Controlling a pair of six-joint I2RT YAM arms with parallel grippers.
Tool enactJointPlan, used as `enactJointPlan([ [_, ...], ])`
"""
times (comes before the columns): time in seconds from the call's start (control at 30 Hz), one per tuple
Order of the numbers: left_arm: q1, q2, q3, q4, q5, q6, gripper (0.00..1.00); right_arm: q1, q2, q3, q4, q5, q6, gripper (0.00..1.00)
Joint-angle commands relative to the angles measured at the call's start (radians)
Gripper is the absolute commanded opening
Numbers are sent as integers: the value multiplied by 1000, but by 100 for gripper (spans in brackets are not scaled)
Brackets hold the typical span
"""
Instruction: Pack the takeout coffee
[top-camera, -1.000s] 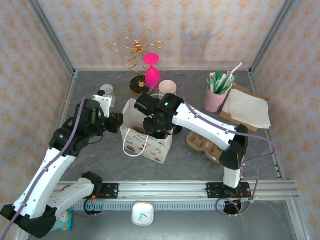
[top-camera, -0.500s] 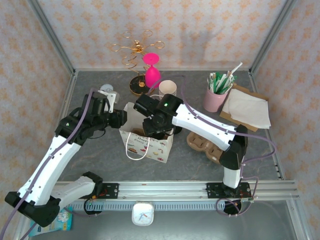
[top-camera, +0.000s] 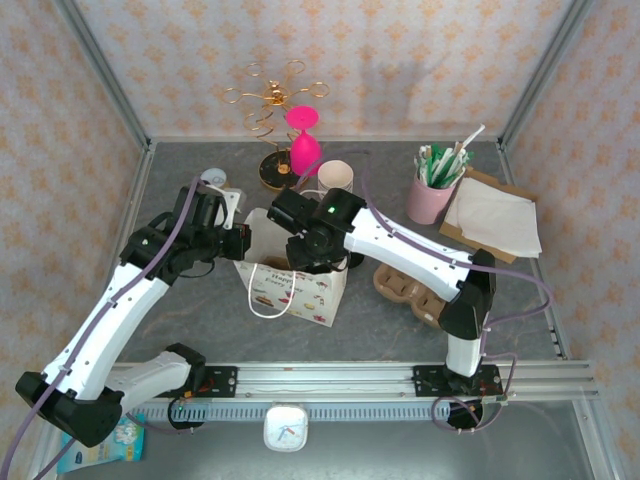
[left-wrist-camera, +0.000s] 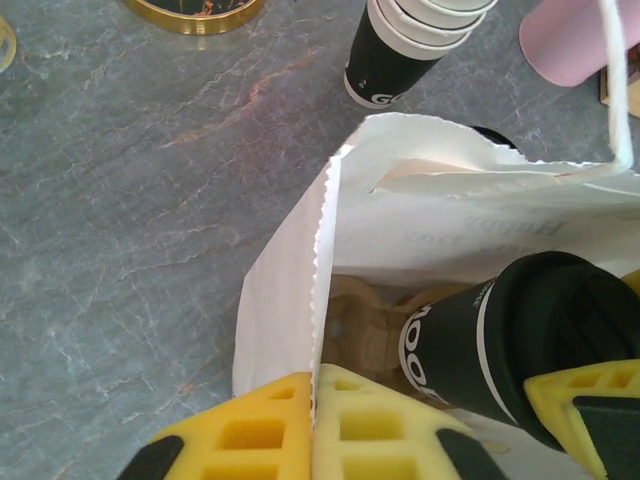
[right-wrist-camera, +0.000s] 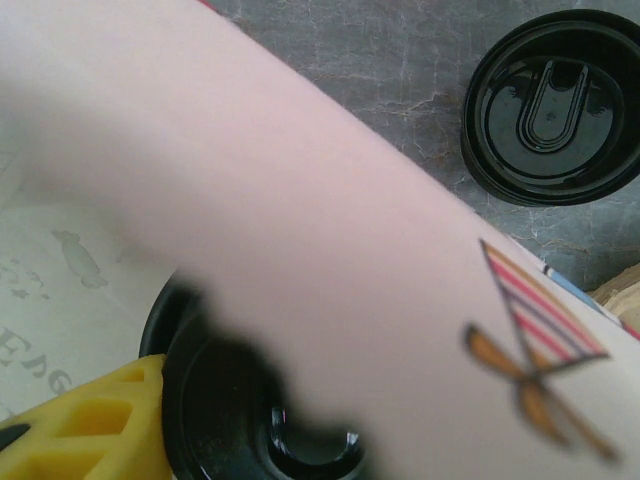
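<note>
Change: the left hand (left-wrist-camera: 315, 405) has closed. Its yellow fingers (left-wrist-camera: 250, 430) now pinch the serrated rim of the paper bag (left-wrist-camera: 450, 220).
Right hand (top-camera: 305, 258): unmoved, clamped on the takeout coffee (left-wrist-camera: 500, 340) inside the bag mouth.
Coffee: dark cup, black lid, tilted, partway down the bag and off the bench (left-wrist-camera: 120, 200).
Meaning: the bag looks steadied open — lowering and release likely remain.

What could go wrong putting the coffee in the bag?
1. The black lidded paper cup looks tilted above the brown pulp carrier; released now, it might tip and spill.
2. The left end effector pinches only the thin edge of the white paper bag, which could slip or tear.
</note>
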Motion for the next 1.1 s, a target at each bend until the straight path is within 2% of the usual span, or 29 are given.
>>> enactJointPlan([
  [0.0,7,-10,43,-37,-22,17,4,6,-6,-3,-17,41,18,39],
  [0.13,6,-19,62,-38,-10,22,0,6,2,6,-17,38,13,39],
  [0.53,5,-41,38,13,48,-6,0,8,40,31,-16,45,-8,39],
  [0.87,7,-48,20,11,33,-16,0,10,98,95,-16,28,-31,38],
  [1.07,7,-22,15,-30,-39,-40,0,10,70,64,-17,49,-17,38],
])
